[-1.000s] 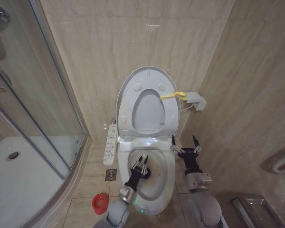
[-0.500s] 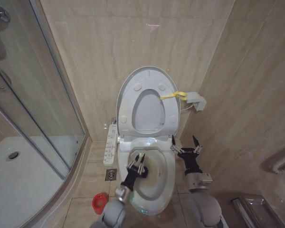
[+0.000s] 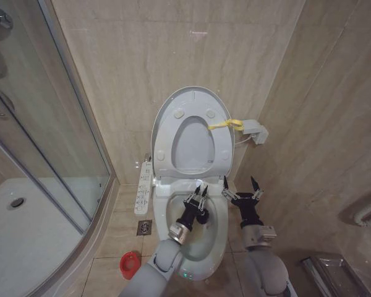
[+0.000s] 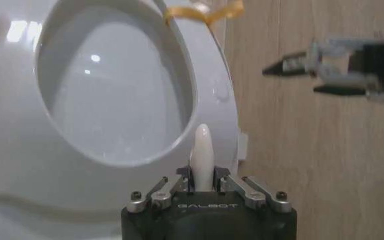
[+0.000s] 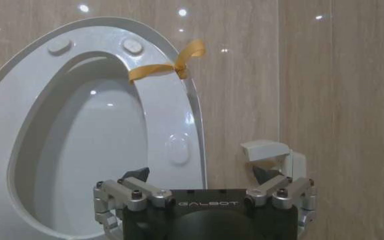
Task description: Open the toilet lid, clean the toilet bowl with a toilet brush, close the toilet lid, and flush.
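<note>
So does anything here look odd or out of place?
A yellow strap is tied through the raised toilet lid, unusual for a toilet. The toilet bowl has brownish staining inside, where the left gripper holds the toilet brush. Nothing looks spilled or broken.

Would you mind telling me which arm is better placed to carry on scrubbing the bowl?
Left. The left gripper is over the toilet bowl, shut on the toilet brush; the right gripper waits open beside it.

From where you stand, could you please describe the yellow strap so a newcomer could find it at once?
Start at the toilet lid, raised against the back wall. On its edge nearest the right gripper hangs the yellow strap, a knotted loop and the only yellow thing on the white plastic.
</note>
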Tool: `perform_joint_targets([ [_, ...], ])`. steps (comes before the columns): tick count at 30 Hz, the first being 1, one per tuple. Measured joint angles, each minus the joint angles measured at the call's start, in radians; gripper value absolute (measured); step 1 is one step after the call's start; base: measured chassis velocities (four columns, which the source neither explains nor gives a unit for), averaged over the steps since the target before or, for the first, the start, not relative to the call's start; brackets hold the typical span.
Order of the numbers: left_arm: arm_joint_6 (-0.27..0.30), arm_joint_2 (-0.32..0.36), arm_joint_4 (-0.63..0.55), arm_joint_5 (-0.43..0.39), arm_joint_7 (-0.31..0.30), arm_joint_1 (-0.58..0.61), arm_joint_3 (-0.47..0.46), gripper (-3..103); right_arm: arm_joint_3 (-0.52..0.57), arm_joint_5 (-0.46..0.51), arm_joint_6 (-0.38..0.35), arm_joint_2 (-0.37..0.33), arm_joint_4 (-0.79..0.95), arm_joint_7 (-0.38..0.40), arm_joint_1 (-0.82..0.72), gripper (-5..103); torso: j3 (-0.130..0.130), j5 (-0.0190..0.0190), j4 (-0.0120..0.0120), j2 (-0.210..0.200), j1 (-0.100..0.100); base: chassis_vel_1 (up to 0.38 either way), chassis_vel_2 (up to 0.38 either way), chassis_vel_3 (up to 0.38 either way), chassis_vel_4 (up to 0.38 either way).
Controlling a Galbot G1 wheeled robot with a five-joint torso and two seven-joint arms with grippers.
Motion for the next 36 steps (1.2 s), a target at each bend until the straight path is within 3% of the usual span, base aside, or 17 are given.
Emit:
perform_joint_targets([
  [3,-0.022,-0.006,0.063,0.003,0.006,-0.006,-0.001,21,0.000,0.000,0.000,0.000,0.000,0.000,0.000,100,0.000,0.0000,0.0002,0.000,0.000,0.000,0.000,0.000,0.000],
  [14,-0.006,-0.034,0.038,-0.006,0.008,-0.055,0.025,21,0.000,0.000,0.000,0.000,0.000,0.000,0.000,100,0.000,-0.0002,-0.0003,0.000,0.000,0.000,0.000,0.000,0.000],
  [19,-0.026,-0.038,0.113,0.009,0.015,-0.057,0.019,21,0.000,0.000,0.000,0.000,0.000,0.000,0.000,100,0.000,-0.0002,0.0002,0.000,0.000,0.000,0.000,0.000,0.000],
  [28,-0.011,-0.035,0.060,0.002,0.015,-0.072,0.019,21,0.000,0.000,0.000,0.000,0.000,0.000,0.000,100,0.000,-0.0001,-0.0003,0.000,0.000,0.000,0.000,0.000,0.000],
  [32,-0.041,-0.048,0.148,0.030,0.026,-0.064,0.009,21,0.000,0.000,0.000,0.000,0.000,0.000,0.000,100,0.000,-0.0001,0.0002,0.000,0.000,0.000,0.000,0.000,0.000],
  [36,-0.049,-0.049,0.145,0.037,0.027,-0.060,0.002,21,0.000,0.000,0.000,0.000,0.000,0.000,0.000,100,0.000,-0.0001,0.0002,0.000,0.000,0.000,0.000,0.000,0.000],
])
